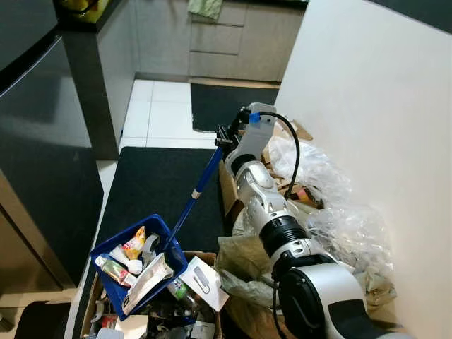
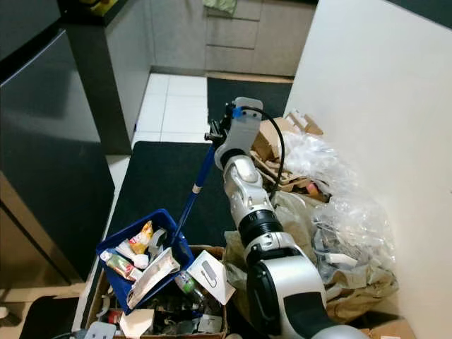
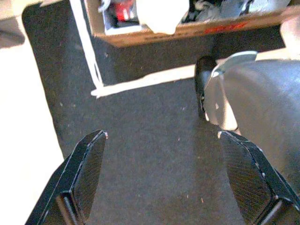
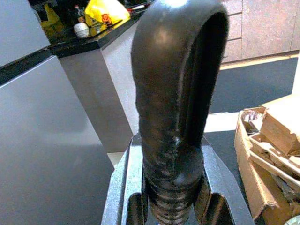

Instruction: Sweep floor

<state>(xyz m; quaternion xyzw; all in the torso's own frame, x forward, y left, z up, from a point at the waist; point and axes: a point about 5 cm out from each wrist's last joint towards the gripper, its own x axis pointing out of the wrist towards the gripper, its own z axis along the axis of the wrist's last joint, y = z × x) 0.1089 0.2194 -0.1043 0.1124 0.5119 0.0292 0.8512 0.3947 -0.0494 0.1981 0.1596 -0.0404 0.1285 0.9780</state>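
Dustpan (image 1: 141,261) emptying looks to us like the step in hand: the blue pan, loaded with tubes, packets and wrappers, sits tilted over the cardboard box (image 1: 205,263) of rubbish at the near edge of the dark mat (image 1: 159,187). We hold it by its long blue handle (image 1: 200,185), which slopes up from the pan to our right gripper (image 1: 224,135). In the right wrist view the black loop (image 4: 176,93) at the top of the handle stands between the fingers, so we judge the fingers clamped on the handle just below that loop.

To do this well, we would tip the pan slowly and keep its lip over the open box, so that the load slides in and does not spill onto the mat. Because we grip far from the pan, a small turn of the wrist swings the pan widely; gentle moves suit best. Crumpled paper and plastic bags (image 1: 325,205) lie heaped against the white wall (image 1: 367,106), close to our right arm, and could catch the elbow.

Our left gripper (image 3: 161,176) hangs over the mat beside the box, fingers spread wide and holding nothing, well apart from the handle.
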